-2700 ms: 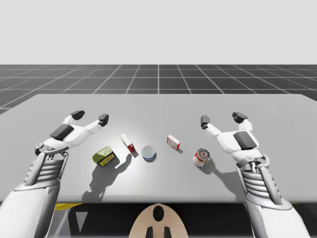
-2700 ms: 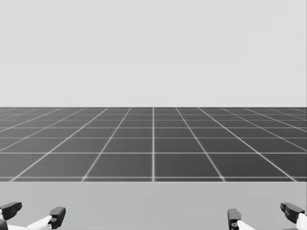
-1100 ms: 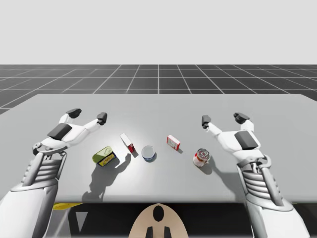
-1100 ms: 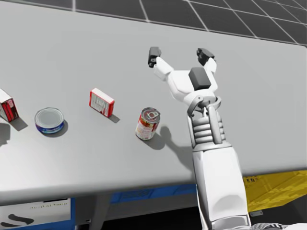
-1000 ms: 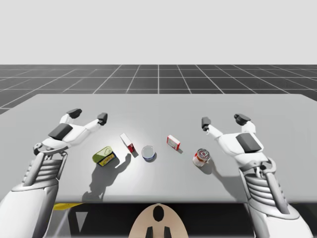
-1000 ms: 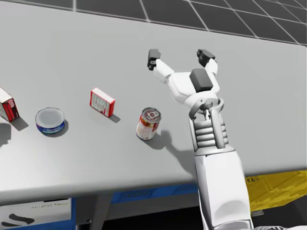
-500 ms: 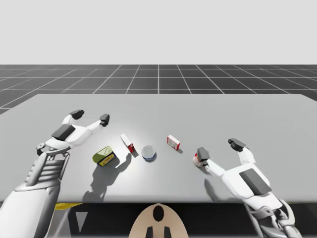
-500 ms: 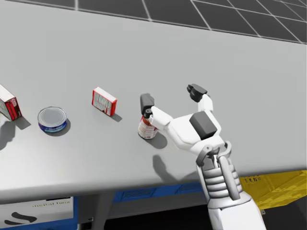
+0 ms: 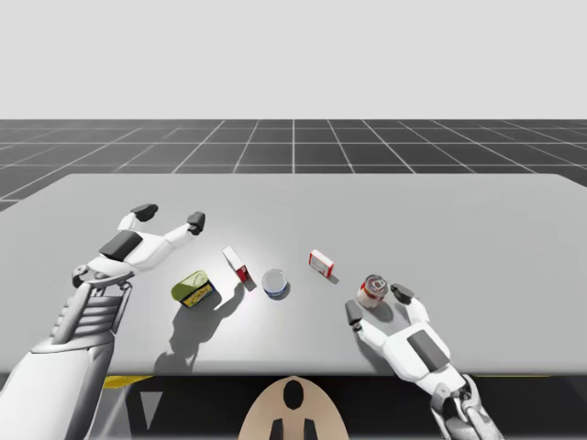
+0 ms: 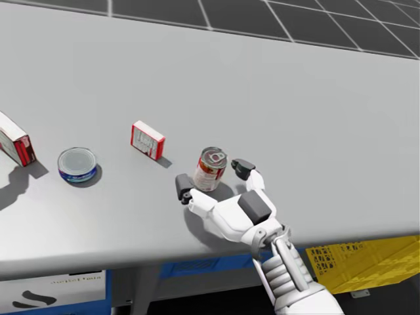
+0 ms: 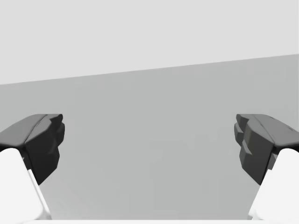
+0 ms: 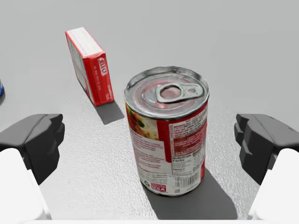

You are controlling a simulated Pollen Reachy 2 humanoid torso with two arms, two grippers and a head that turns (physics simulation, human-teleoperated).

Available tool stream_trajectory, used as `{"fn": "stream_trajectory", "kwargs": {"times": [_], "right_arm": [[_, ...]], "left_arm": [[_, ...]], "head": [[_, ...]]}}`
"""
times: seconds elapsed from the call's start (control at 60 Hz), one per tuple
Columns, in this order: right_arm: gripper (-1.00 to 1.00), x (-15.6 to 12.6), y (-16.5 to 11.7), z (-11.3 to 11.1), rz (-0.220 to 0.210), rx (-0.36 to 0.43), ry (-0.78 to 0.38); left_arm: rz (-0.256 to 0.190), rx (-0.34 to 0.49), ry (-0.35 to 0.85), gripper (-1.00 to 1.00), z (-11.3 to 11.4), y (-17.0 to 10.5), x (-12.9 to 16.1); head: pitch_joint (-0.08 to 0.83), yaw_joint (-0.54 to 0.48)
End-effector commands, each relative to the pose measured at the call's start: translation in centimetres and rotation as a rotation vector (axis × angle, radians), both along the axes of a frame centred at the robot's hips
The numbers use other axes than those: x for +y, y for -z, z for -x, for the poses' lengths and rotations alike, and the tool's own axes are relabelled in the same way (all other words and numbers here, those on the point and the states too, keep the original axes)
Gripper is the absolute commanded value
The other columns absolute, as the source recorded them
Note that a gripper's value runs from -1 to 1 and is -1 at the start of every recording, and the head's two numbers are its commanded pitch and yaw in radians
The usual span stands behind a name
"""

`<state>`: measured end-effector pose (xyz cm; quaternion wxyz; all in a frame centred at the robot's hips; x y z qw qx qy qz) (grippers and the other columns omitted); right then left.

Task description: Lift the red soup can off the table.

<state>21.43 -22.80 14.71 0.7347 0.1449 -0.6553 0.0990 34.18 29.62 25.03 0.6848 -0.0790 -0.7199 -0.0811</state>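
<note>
Standing upright on the grey counter (image 9: 293, 197) in high view: red cylindrical metal soup can (image 9: 374, 288) w/ silver pull-tab lid, right of centre, near front edge. R gripper (image 9: 377, 303) reaches in low from the front, fingers spread apart, one either side of can. L gripper (image 9: 170, 216) is over counter's left part, fingers apart, well away from can. Row to can's left: small red-and-white box (image 9: 321, 263), flat blue round tin (image 9: 274, 282), taller red-and-white box (image 9: 237, 264), flat green-yellow tin (image 9: 193, 289).

Head view: can upright btwn R gripper's dark fingers. Small box near it, blue tin further off on same side.

L wrist view: fingers wide apart, plain grey counter ahead.

R wrist view: can sits centred btwn the fingers, clear gap each side, neither finger touching. Base rests on counter. Small red-and-white box stands beyond can, apart from it.
</note>
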Motion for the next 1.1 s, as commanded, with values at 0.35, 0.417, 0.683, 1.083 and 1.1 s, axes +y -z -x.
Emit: {"fn": "stream_trajectory", "kwargs": {"times": [0.35,0.417,0.683,1.083,1.1], "right_arm": [[-1.00,1.4,1.9,-4.1,0.020,0.051,0.029],[-1.00,1.2,2.4,-4.4,0.025,0.074,0.027],[1.00,0.8,2.5,-4.1,0.011,0.062,0.042],[1.00,0.7,2.4,-3.9,-0.015,0.052,0.043],[1.00,0.7,2.3,-3.8,-0.029,0.048,0.038]], "left_arm": [[-0.004,-0.002,-0.004,-1.00,0.1,0.0,-0.1],[-0.004,-0.003,-0.003,-1.00,0.1,0.0,-0.1],[-0.010,-0.004,-0.006,-1.00,0.1,0.1,-0.1],[-0.016,0.001,-0.009,-1.00,0.0,0.2,-0.2],[-0.017,0.000,-0.010,-1.00,0.1,0.2,-0.2]], "head": [[0.708,-0.31],[0.708,-0.31],[0.648,-0.31],[0.367,-0.33],[0.359,-0.33]]}}
